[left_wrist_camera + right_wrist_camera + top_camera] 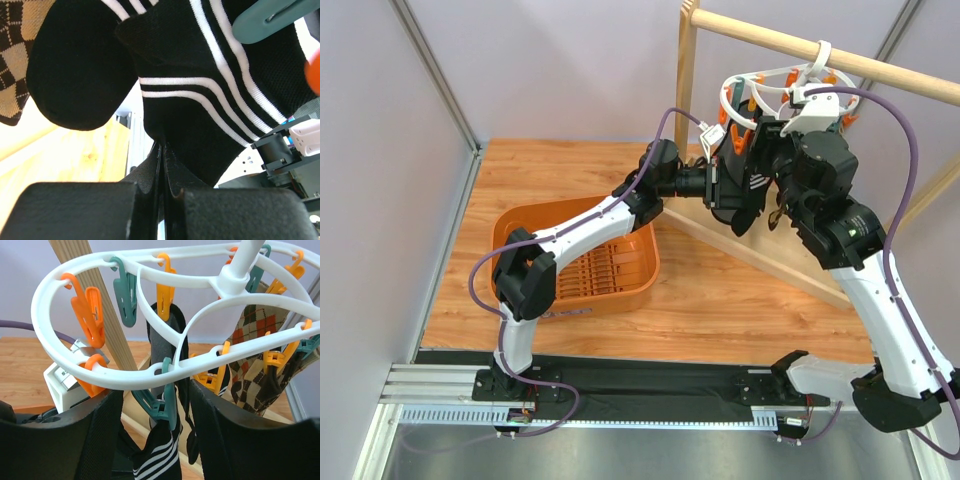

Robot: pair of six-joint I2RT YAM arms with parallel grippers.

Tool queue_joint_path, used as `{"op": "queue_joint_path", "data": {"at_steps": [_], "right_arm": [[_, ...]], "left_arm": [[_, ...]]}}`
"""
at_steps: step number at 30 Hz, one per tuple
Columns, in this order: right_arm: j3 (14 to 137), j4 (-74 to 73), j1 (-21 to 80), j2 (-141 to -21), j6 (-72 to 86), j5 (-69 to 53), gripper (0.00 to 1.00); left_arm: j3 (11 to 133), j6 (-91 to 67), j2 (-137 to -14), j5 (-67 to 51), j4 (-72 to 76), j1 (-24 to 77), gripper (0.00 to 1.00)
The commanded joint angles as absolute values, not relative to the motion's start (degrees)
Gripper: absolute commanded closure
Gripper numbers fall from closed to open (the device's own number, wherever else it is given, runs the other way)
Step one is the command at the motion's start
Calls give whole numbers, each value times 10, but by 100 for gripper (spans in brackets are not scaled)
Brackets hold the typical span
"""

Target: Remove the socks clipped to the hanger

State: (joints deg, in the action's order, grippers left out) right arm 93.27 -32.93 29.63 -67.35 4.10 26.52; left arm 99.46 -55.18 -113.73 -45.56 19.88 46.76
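Pinching the striped sock [200, 100] by its side edge in the tightly closed left claw [162, 160], just below the hanger [125, 372], probably for tugging it downward. Straddling the hanger's near rim with the right claw [170, 440] partly open, one finger on each side of the teal clip [162, 409] biting that sock's top, apparently for squeezing the clip or steadying the ring against the pull. Leaving the argyle socks [255, 375] clipped on the hanger's opposite side. Likely aiming for the basket [510, 222] on the desk [720, 300], below-left of the hanger.
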Motion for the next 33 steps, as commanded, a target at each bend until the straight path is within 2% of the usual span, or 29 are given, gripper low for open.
{"op": "queue_joint_path", "data": {"at_steps": [1,8,17,21,24,26,27,28,30,31,33], "right_arm": [[930,-287,299,-673,26,279,43],[934,-286,299,-685,18,289,46],[934,-296,299,-686,33,310,45],[932,-292,299,-690,28,322,50],[932,-283,298,-690,28,316,56],[932,-274,298,-687,26,310,64],[931,-273,299,-686,25,308,68],[931,-272,299,-685,25,306,77],[930,-273,299,-680,27,301,86],[928,-273,299,-679,27,298,95],[925,-275,299,-673,30,294,100]], "left_arm": [[1018,-548,-1100,-463,200,470,100],[1019,-553,-1099,-461,201,470,100],[1013,-555,-1094,-456,200,473,100],[1014,-556,-1095,-457,198,476,100],[1018,-557,-1094,-457,196,476,100],[1019,-557,-1093,-456,195,477,100],[1019,-556,-1093,-455,194,478,100],[1019,-556,-1092,-454,193,478,100],[1018,-555,-1092,-454,192,479,100],[1018,-555,-1093,-453,192,479,100],[1017,-553,-1093,-452,188,479,100]]}}
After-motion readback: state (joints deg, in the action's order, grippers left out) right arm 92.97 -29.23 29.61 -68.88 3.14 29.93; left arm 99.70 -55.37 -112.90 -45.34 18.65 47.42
